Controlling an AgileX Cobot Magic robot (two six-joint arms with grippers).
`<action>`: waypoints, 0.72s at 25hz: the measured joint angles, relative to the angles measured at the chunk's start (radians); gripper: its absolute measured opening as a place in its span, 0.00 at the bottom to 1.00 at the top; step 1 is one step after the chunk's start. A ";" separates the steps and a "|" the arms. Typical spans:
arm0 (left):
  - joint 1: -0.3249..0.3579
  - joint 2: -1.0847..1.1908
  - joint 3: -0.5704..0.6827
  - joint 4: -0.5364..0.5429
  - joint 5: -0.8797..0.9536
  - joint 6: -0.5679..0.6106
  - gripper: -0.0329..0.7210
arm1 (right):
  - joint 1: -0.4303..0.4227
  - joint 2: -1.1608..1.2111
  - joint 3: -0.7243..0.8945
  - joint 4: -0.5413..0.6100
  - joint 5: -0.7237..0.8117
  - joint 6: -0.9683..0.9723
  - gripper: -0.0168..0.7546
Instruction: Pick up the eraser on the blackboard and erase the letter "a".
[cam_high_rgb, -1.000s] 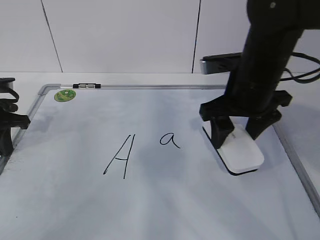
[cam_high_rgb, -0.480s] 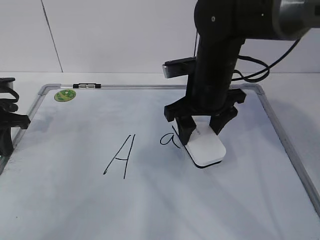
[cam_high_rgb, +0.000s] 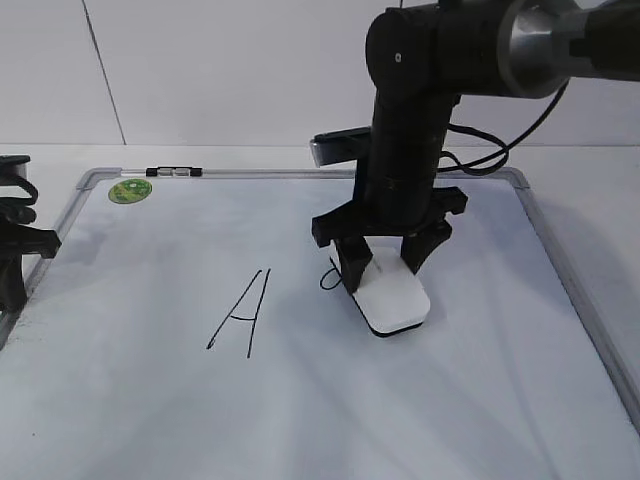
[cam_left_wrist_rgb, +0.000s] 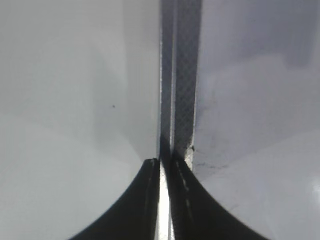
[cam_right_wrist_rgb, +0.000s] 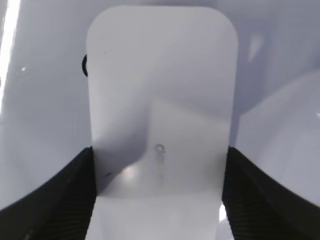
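The blackboard (cam_high_rgb: 150, 400) is a large white board with a grey frame, lying flat. My right gripper (cam_high_rgb: 385, 262) is shut on the white eraser (cam_high_rgb: 393, 300), which rests on the board and covers most of the letter "a" (cam_high_rgb: 328, 279); only its left curve shows. In the right wrist view the eraser (cam_right_wrist_rgb: 160, 100) fills the space between my jaws (cam_right_wrist_rgb: 157, 175), and a bit of black stroke (cam_right_wrist_rgb: 84, 65) peeks out at its left edge. My left gripper (cam_high_rgb: 12, 275) rests at the board's left edge; its jaws (cam_left_wrist_rgb: 163, 172) are shut over the frame (cam_left_wrist_rgb: 182, 90).
A large capital "A" (cam_high_rgb: 240, 312) is drawn left of the eraser. A round green sticker (cam_high_rgb: 130, 190) sits near the far left corner.
My right gripper has carried the eraser leftward and down over the board, from the right side onto the small "a", now mostly covered. The left arm has not moved.
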 joint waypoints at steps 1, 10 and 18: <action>0.000 0.000 0.000 0.000 0.000 0.000 0.11 | 0.000 0.000 -0.007 0.002 0.002 0.000 0.75; 0.000 0.000 0.000 0.000 0.000 0.000 0.11 | 0.000 0.020 -0.042 0.004 0.002 -0.005 0.75; 0.000 0.000 0.000 0.000 0.000 0.000 0.12 | 0.000 0.068 -0.063 0.004 0.010 -0.005 0.75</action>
